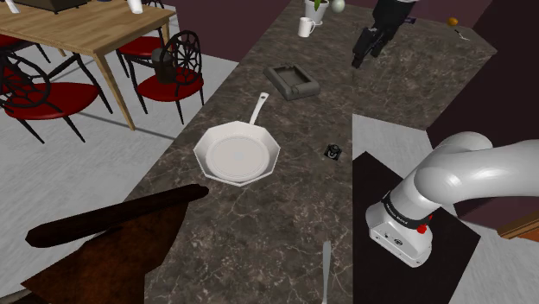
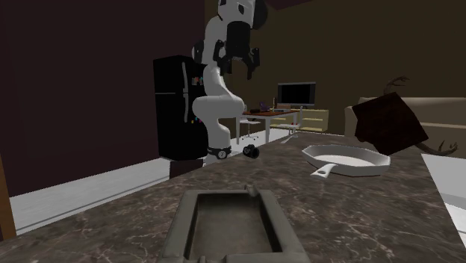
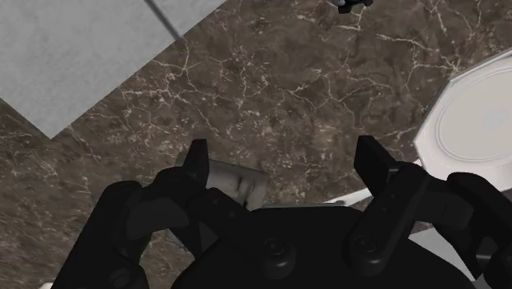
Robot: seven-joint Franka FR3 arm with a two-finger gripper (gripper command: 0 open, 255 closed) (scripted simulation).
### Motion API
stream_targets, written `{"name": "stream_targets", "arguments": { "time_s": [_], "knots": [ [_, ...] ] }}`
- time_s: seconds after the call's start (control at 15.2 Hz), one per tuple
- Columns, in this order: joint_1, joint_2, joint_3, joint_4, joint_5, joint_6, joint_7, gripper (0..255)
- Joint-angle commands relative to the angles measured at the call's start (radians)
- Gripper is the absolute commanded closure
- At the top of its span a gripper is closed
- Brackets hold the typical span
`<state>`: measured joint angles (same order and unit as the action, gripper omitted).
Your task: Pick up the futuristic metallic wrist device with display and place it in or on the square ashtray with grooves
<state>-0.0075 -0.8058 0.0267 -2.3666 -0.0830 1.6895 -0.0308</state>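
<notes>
Wrist device point(image 1: 332, 152), small and dark, lies on the marble counter point(image 1: 259, 233) near the edge beside the stand. The ashtray point(image 1: 292, 81) sits well apart, toward the counter's far end. The gripper point(image 2: 237, 63) hangs high above, fingers spread, holding nothing.

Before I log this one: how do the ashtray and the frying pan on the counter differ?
The ashtray is dark grey; the pan is white. The ashtray is square with a raised rim and no handle; the pan is eight-sided with a long handle. In the shoulder view the ashtray looks smaller than the pan. Both lie flat and empty on the dark marbled counter.
</notes>
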Motion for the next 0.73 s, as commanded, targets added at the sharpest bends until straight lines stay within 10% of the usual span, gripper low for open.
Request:
{"name": "stream_targets", "arguments": {
  "time_s": [0.0,0.66],
  "knots": [
    [0.0,0.0,0.0,0.0,0.0,0.0,0.0,0],
    [0.046,-0.081,0.049,-0.33,0.086,0.177,0.084,0]
  ]
}}
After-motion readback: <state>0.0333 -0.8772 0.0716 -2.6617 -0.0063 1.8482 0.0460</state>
